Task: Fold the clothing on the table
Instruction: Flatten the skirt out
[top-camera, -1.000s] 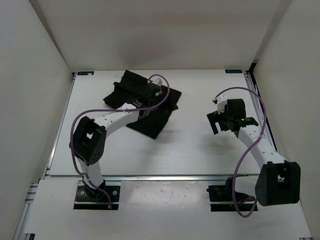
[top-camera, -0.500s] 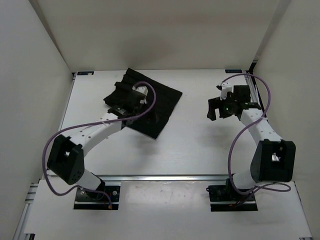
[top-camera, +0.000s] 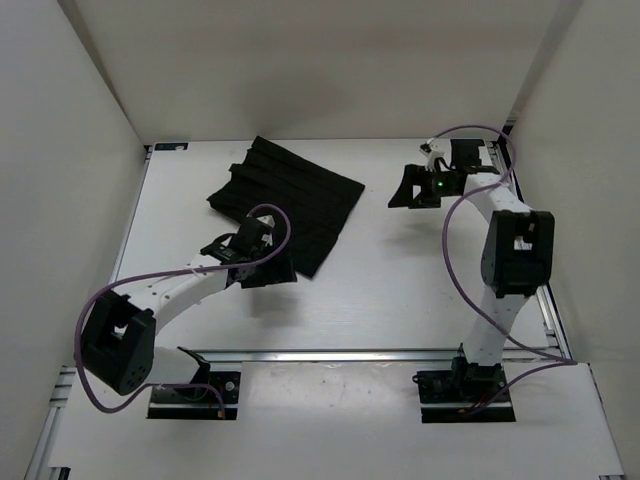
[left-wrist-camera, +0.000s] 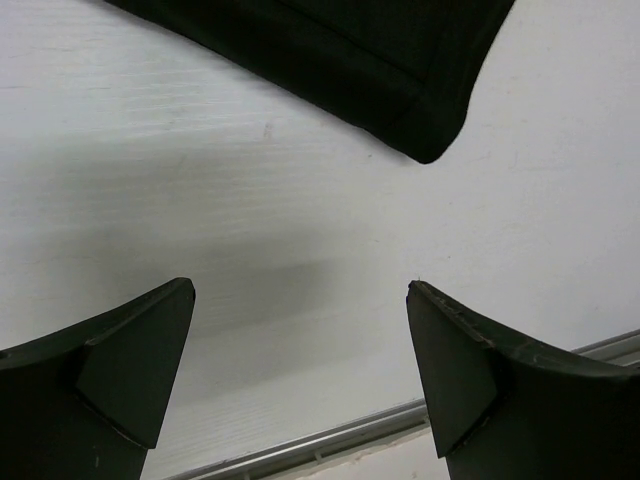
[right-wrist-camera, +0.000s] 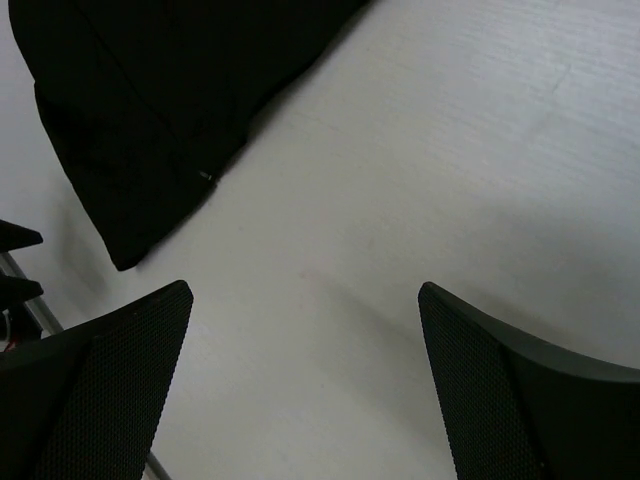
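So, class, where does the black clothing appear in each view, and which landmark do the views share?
Top external: clothing lies left of centre, toward the far edge.
Left wrist: its corner crosses the top edge.
Right wrist: upper left.
Shared landmark: white table.

clothing on table far-left, L gripper just before it, R gripper to its right

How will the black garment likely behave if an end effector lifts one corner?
Probably floppy: the clothing lies flat against the table, so a lifted corner would likely drape. Its pleat lines suggest it may fold along them. Pushed, such thin fabric would probably bunch rather than slide whole.
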